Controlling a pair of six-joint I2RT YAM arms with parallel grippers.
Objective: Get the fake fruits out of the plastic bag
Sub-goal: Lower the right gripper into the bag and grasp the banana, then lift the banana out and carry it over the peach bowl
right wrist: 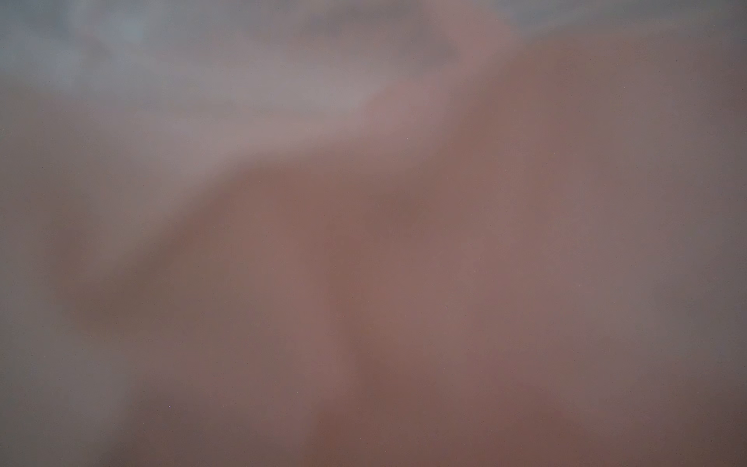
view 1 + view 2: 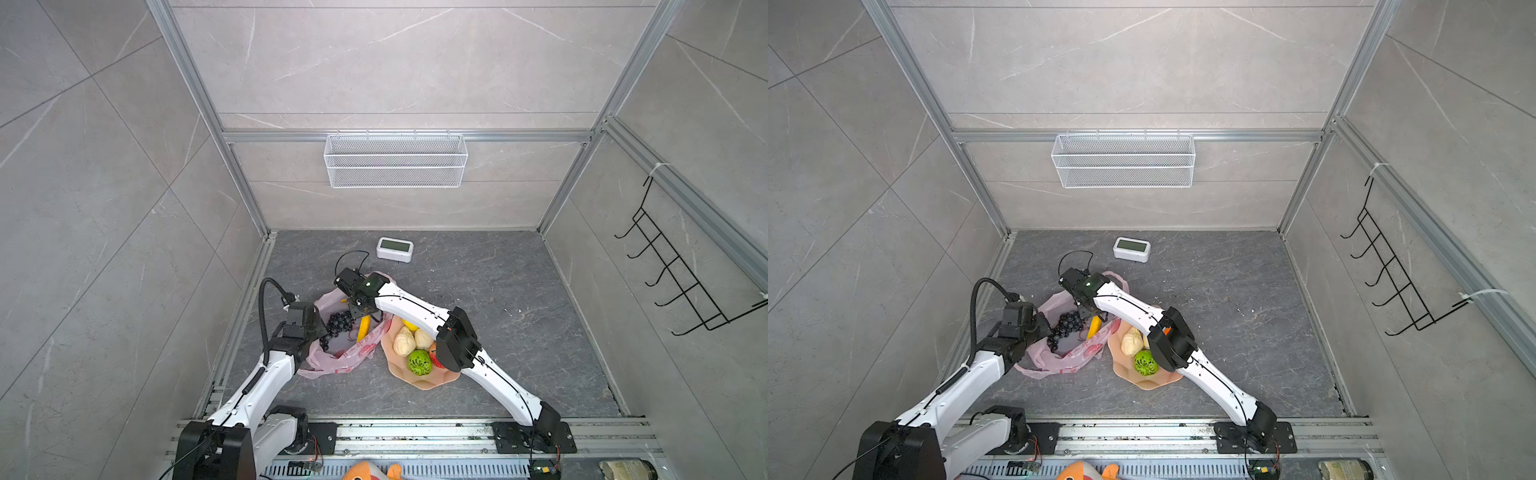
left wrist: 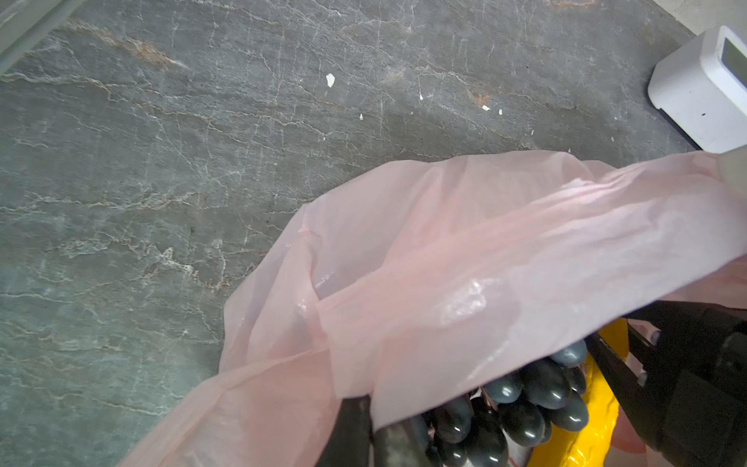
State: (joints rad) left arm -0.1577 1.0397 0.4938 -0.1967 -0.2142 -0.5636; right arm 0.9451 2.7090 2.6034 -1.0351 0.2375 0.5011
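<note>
Pinching the bag (image 2: 357,352) rim, the left gripper (image 3: 370,420) is clamped on film left of centre of both top views, propping the mouth open. The right gripper (image 2: 356,311) reaches inside, over the banana (image 2: 364,329) beside the grapes (image 2: 338,322); its jaw width I cannot tell. Likely trouble: fingers nipping thin film with the banana and dragging the bag, or the glossy banana squirting free. Film blinds the right wrist view.

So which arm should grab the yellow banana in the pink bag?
Right. The right gripper is inside the thin pink plastic bag beside the yellow plastic banana; the left gripper pinches the bag's rim.
</note>
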